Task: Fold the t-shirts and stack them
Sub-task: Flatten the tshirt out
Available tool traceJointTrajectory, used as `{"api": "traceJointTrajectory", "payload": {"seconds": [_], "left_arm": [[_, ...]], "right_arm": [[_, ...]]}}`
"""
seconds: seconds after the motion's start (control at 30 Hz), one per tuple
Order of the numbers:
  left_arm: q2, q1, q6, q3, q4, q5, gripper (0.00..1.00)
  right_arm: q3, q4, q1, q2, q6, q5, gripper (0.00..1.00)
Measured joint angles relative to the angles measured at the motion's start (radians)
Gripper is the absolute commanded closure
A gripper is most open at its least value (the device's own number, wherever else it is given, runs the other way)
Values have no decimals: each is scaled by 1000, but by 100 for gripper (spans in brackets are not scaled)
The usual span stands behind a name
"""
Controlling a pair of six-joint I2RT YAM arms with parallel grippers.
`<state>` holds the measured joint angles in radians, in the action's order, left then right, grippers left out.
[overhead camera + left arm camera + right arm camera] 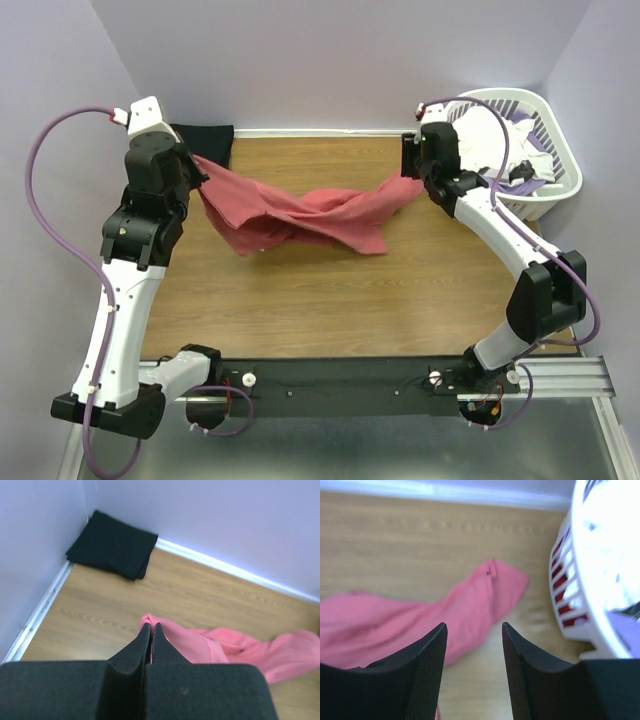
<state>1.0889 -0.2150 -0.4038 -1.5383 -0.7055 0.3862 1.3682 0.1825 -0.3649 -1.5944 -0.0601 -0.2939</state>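
The coral-red t-shirt (300,215) lies crumpled across the back of the wooden table, stretched from left to right. My left gripper (198,170) is shut on its left edge and holds that edge lifted; the left wrist view shows the cloth (235,647) pinched between the closed fingertips (150,626). My right gripper (412,165) is open and empty above the shirt's right end (470,605), with its fingers spread apart (474,624). The black t-shirt (205,138) lies folded in the back left corner and also shows in the left wrist view (112,545).
A white slatted basket (545,140) with white and lilac laundry stands at the back right, close beside the right gripper; its wall shows in the right wrist view (565,590). Walls close in the table at the back and both sides.
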Motion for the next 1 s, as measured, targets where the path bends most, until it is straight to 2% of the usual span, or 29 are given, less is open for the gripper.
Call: {"api": "traceJointTrajectory", "payload": {"seconds": [0.13,0.27,0.43,0.7,1.0], "left_arm": [[-18,0,-2,99,13,-31,100],[-29,0,1,215,53,-74,100],[-35,0,8,347,101,-117,100],[-74,0,13,447,129,-153,100],[-157,0,23,499,151,-153,100]], "right_arm": [[-107,52,0,7,-27,70,45],[-245,99,-13,37,-78,225,46],[-369,119,-90,55,-175,320,46],[-394,153,-295,-36,-349,177,45],[-364,251,-309,-118,-457,42,45]]}}
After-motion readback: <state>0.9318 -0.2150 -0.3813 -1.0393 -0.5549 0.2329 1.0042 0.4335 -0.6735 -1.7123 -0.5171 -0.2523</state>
